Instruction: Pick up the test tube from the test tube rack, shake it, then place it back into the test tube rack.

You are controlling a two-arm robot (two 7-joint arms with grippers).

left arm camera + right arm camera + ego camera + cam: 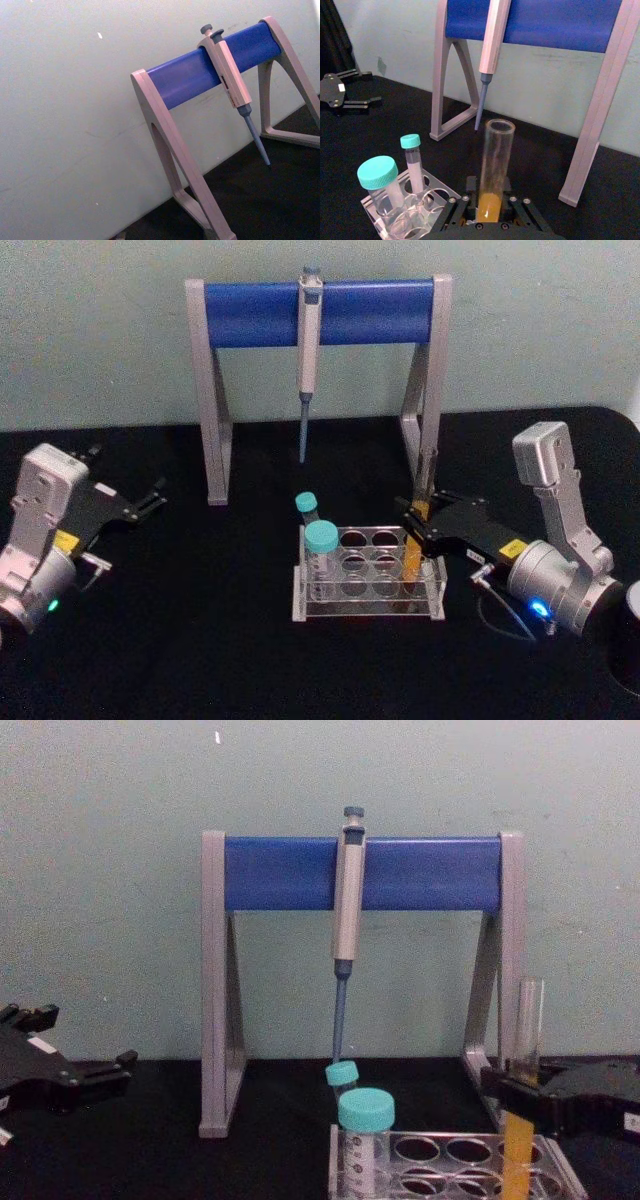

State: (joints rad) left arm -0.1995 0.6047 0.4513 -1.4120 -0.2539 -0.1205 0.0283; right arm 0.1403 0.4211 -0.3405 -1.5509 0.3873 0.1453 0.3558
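Note:
The test tube (412,562) is a slim clear uncapped tube with orange-yellow liquid in its lower part. It stands upright at the right end of the clear test tube rack (365,612), its bottom still inside the rack. My right gripper (415,530) reaches in from the right and is shut on the test tube just above the rack's top plate. From the right wrist the test tube (495,150) rises between the black fingers of my right gripper (490,212). In the chest view the test tube (527,1020) passes through my right gripper (520,1088). My left gripper (155,497) is parked far left, open.
A grey-and-blue pipette stand (320,312) stands behind the rack with a pipette (308,360) hanging from its bar. Two teal-capped tubes (321,545) sit at the rack's left end. The table (200,640) is black, with free room left of the rack.

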